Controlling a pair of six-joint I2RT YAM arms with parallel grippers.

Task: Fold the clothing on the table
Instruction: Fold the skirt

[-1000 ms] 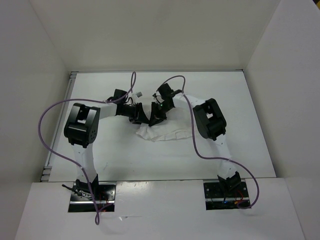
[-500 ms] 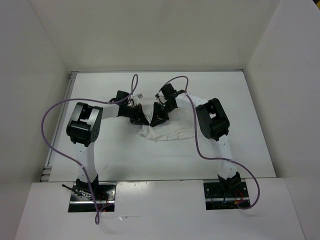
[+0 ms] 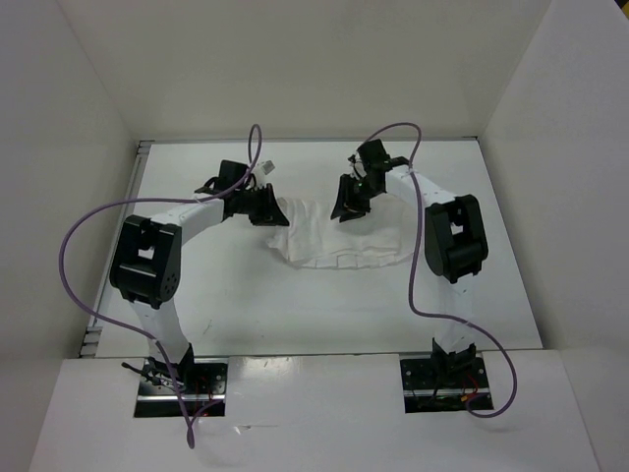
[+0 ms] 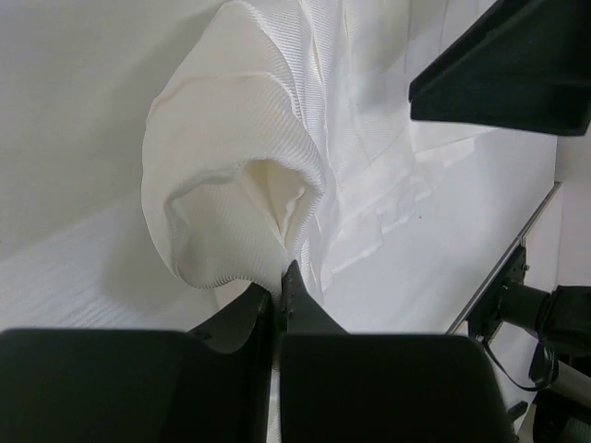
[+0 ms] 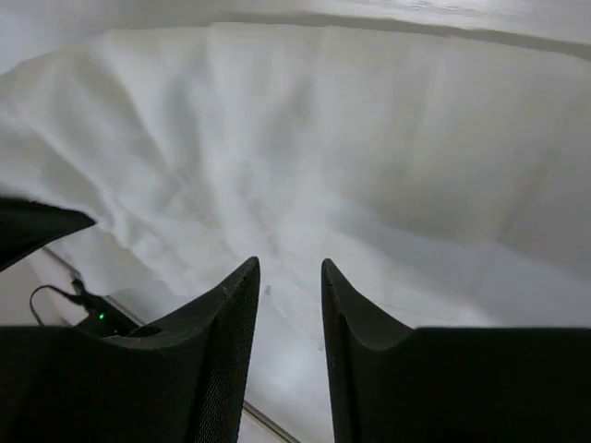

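Right, matte white worktop (image 3: 246,295) boxed in by white walls (image 3: 295,59); clothing (image 3: 334,241) bunched mid-worktop, left gripper (image 3: 271,207) clenched on its left edge, right gripper (image 3: 346,208) released, jaws apart over the fabric

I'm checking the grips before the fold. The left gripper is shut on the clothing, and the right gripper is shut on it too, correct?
Not quite. The left gripper is shut on the clothing, but the right gripper is open, its jaws apart and holding nothing. The right wrist view shows this.
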